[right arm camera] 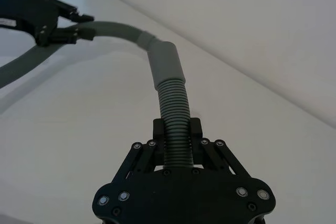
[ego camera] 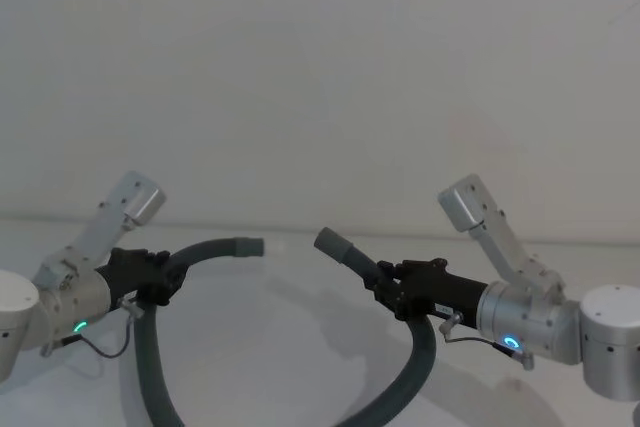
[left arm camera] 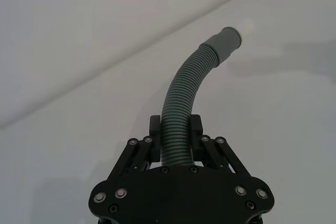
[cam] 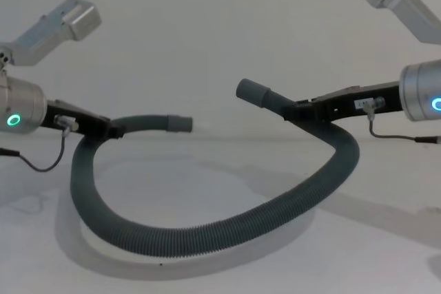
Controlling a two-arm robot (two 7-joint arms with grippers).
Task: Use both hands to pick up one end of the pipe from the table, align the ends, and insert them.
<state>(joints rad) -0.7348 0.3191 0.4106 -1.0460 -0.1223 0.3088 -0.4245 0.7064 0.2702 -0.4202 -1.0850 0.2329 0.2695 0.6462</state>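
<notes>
Left gripper (left arm camera: 176, 129): held above the left side of the loop (cam: 207, 235), where the pipe (cam: 89, 170) rises. The jaws are closed on the ribbed part a short way behind the cuff. This is judged to leave the cuff free for mating.
Left cuff (cam: 180, 124): carried above the loop's left half, lying nearly level and pointed towards the right. It is probably kept flat as the steady half of the joint.
Gap: a clear space is seen above the loop's middle, so the two cuffs are apart and nothing is inserted yet.
Right cuff (cam: 253, 92): held above the loop's right half, higher than the left cuff and tilted upward. The axes are judged not to be in line, so lowering and levelling are called for before the push.
Right gripper (right arm camera: 177, 129): placed above the loop's right rise. The jaws are closed on the ribs just behind the cuff, a close grip that is judged to limit bending when the ends are pressed together.
Loop: hanging in the air as slack below both grippers. This is judged to let the ends be brought together without pull on the pipe.
</notes>
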